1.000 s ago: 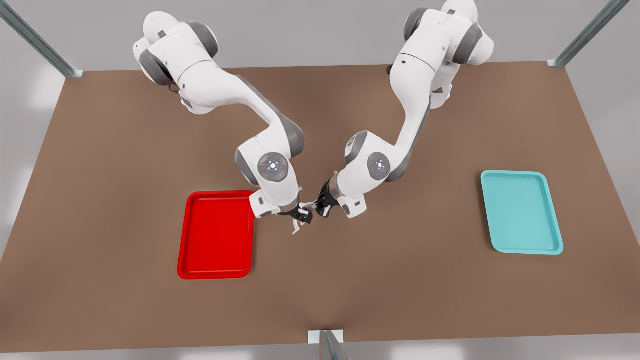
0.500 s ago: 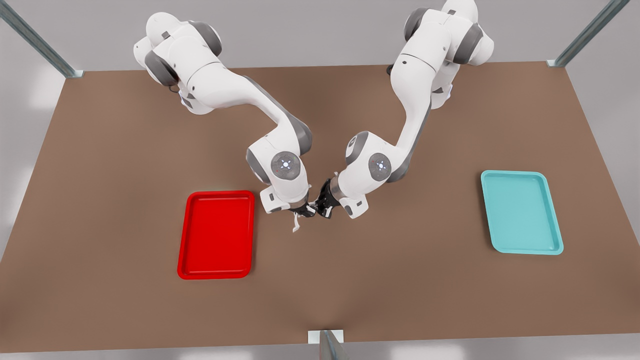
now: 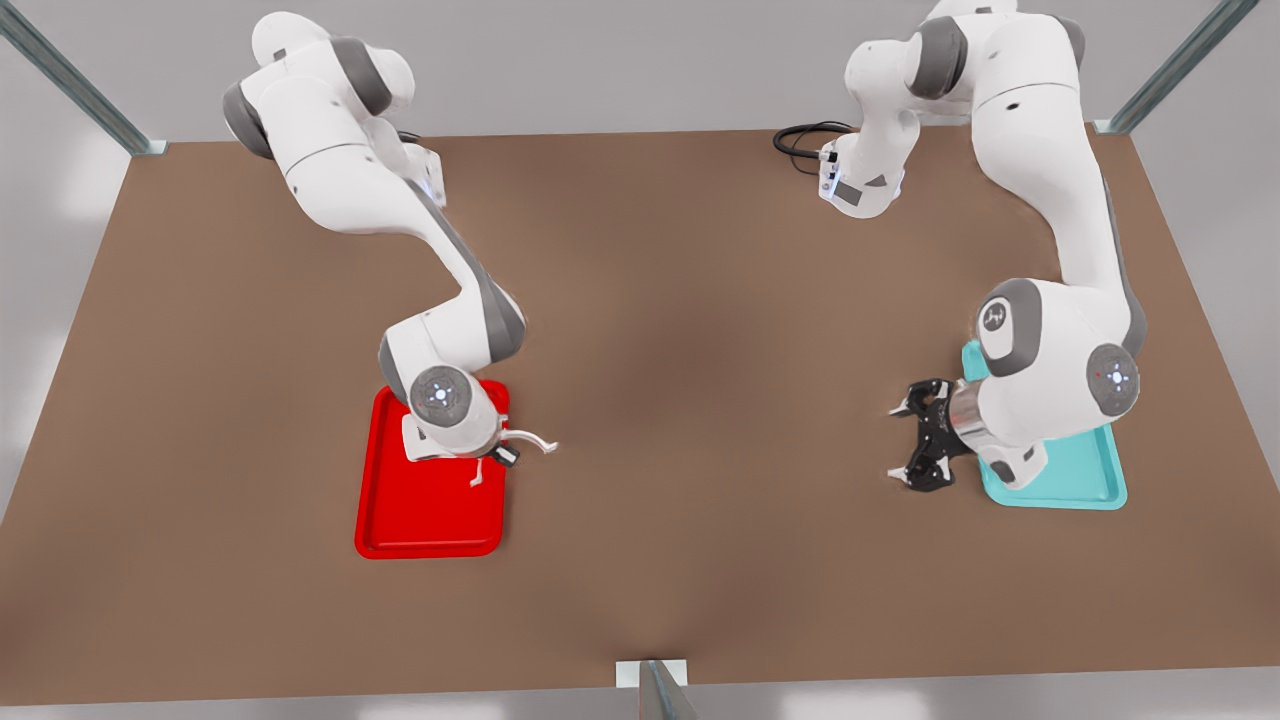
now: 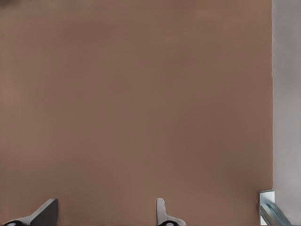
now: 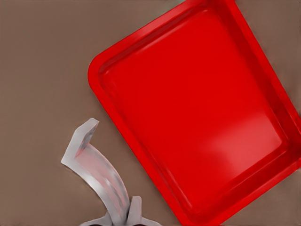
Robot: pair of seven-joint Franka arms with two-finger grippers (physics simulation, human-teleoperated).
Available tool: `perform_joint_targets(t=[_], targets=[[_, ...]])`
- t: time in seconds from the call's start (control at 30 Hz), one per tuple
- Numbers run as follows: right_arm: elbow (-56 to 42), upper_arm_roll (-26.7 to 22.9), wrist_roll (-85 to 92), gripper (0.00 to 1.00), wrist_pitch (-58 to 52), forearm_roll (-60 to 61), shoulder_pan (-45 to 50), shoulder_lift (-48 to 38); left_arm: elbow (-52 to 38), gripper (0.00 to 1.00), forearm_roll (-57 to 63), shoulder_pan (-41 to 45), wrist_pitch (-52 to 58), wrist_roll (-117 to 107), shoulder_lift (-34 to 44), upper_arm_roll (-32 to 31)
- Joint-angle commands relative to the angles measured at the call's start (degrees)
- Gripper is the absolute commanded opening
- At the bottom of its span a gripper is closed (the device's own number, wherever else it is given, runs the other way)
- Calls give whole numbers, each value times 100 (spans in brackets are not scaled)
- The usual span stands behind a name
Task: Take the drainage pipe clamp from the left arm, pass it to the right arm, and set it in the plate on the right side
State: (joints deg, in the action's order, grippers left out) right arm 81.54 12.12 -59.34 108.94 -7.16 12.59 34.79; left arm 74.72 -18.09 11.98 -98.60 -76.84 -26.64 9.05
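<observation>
The white half-ring drainage pipe clamp (image 3: 530, 438) hangs in my right gripper (image 3: 503, 457), which is shut on it at the front view's left. It sits over the inner rim of the red plate (image 3: 430, 520), part of it reaching past the rim above the table. In the right wrist view the clamp (image 5: 96, 169) curves out from my gripper (image 5: 127, 217) beside the red plate (image 5: 197, 117), which holds nothing. My left gripper (image 3: 895, 443) stands open and holds nothing at the front view's right, beside the teal tray. Its fingers (image 4: 162, 214) frame bare brown table.
A teal tray (image 3: 1060, 490) lies under the left arm's wrist at the front view's right. A black cable (image 3: 800, 140) coils at the back by that arm's base. Metal frame posts (image 3: 655, 690) mark the table's edges.
The two grippers met at mid-table on the clamp. Now the left one has let go and swung off to the teal tray, while the right one carried the clamp to the red plate.
</observation>
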Motion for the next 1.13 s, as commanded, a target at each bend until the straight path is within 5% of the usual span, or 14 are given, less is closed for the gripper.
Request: perform_joint_targets(t=[0.0, 0.1, 0.47, 0.53, 0.67, 0.83, 0.87, 0.97, 1.1], targets=[[240, 256, 1795, 21, 30, -22, -494, -60, -89, 100, 1035, -232, 1202, 7068, 369, 176], [916, 519, 2717, 21, 435, -31, -1293, -69, 342, 100, 1492, -557, 1212, 7675, 1407, -378], [1585, 731, 3421, 21, 1490, -321, -2033, 336, -212, 100, 1642, -399, 948, 8291, 572, -457], [1585, 730, 3421, 72, 1490, -417, -2033, 353, -212, 100, 1642, -337, 675, 8308, 537, -448], [1558, 774, 3429, 100, 1419, -488, -2033, 29, -212, 100, 1624, -337, 711, 8317, 493, -448], [1189, 950, 5151, 100, -47, -233, -2340, -2748, -212, 100, 1615, -337, 728, 8308, 493, -448], [241, 661, 5556, 100, -1006, -31, -2340, -2618, -203, 100, 1615, -337, 737, 8299, 493, -448], [-69, -429, 5688, 100, -1789, 268, -1638, -2643, -212, 100, 1615, -328, 763, 8299, 493, -448], [-94, -535, 5750, 100, -1631, 303, -1470, -2336, -212, 100, 1615, -276, 746, 8299, 493, -457]])
